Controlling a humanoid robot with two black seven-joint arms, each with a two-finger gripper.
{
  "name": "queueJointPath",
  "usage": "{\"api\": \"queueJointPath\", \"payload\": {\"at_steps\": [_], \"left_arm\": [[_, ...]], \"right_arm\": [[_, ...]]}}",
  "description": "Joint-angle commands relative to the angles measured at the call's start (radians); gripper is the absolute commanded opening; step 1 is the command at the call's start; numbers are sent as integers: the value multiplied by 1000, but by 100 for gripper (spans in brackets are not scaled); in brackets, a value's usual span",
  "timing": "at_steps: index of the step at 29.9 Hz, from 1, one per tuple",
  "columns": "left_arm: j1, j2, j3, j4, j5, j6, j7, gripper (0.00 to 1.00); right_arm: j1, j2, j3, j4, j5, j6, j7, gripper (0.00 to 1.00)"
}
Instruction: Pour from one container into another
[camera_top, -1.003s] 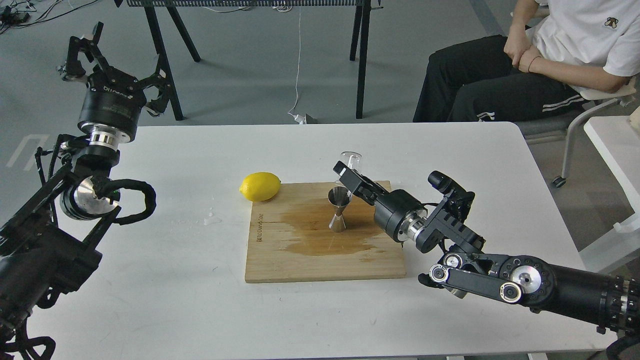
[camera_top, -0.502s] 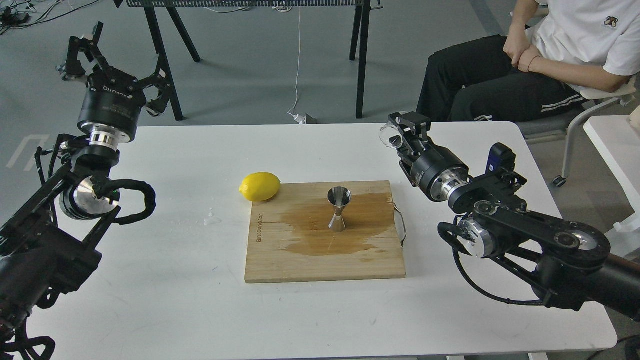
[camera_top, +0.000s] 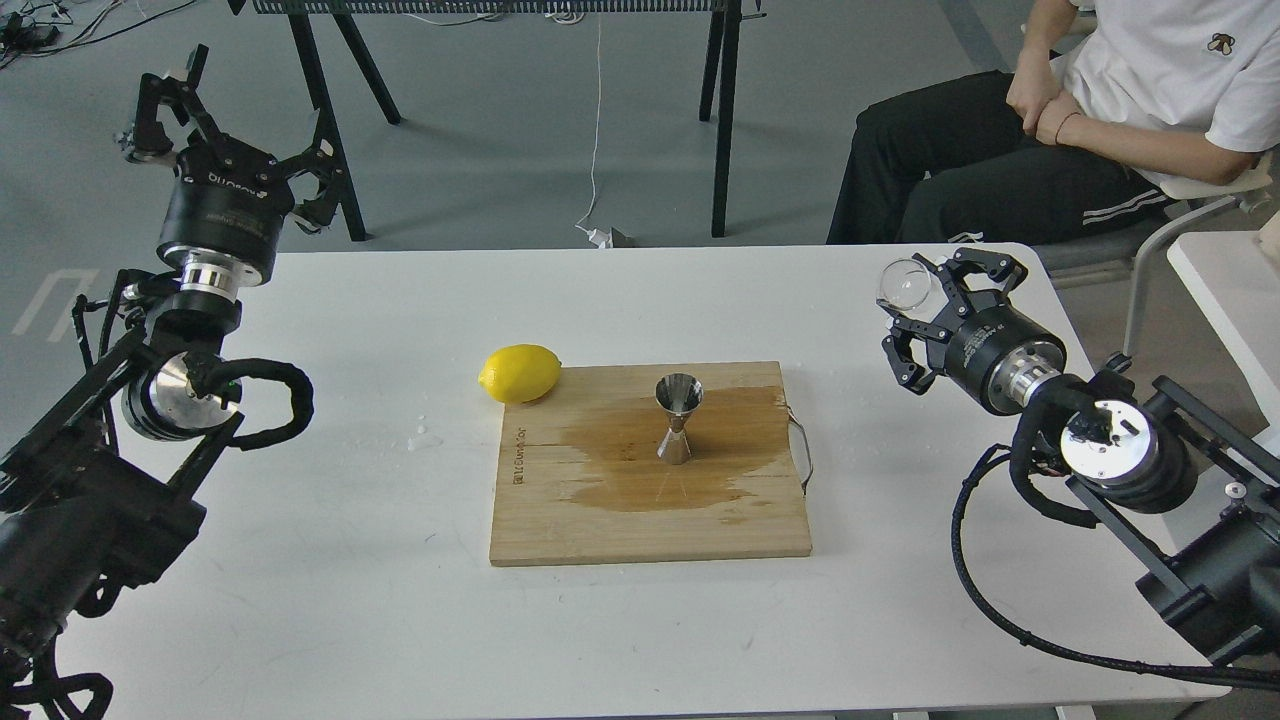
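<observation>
The clear cup (camera_top: 908, 285) is sitting up in the air at about 2 o'clock from the wooden board (camera_top: 650, 520), over the right side of the white table (camera_top: 330, 600). The right gripper (camera_top: 925, 300) is holding it with its fingers clenched around it, and the cup is roughly upright. I cannot tell if anything is in the cup.

The steel jigger (camera_top: 678, 418) is standing upright in the middle of the board, well apart from the cup. A wide wet patch (camera_top: 620, 465) is spreading on the wood around its foot. I cannot see what is inside the jigger.

A yellow lemon (camera_top: 520, 373) is lying at 10 o'clock from the jigger, touching the board's corner. Nothing is standing between the cup and the jigger.

The left gripper (camera_top: 225, 135) is hanging at 10 o'clock, past the table's far left corner, fingers spread wide and holding nothing. A person (camera_top: 1100, 110) is sitting at 1 o'clock.
</observation>
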Motion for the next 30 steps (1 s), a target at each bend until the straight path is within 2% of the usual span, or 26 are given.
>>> {"api": "queueJointPath", "payload": {"at_steps": [1, 6, 12, 18, 30], "left_arm": [[0, 2, 0, 0, 0, -2, 0, 100], [2, 2, 0, 0, 0, 0, 0, 100], [2, 2, 0, 0, 0, 0, 0, 100], [6, 0, 0, 0, 0, 0, 0, 100], [14, 0, 2, 0, 0, 0, 0, 100]], "right_arm": [[-19, 4, 30, -114, 136, 52, -37, 43], [-22, 50, 29, -289, 302, 190, -104, 43], [-25, 116, 30, -363, 306, 224, -141, 44], [-25, 164, 32, -455, 307, 267, -147, 44], [-64, 166, 35, -460, 307, 267, -144, 44]]}}
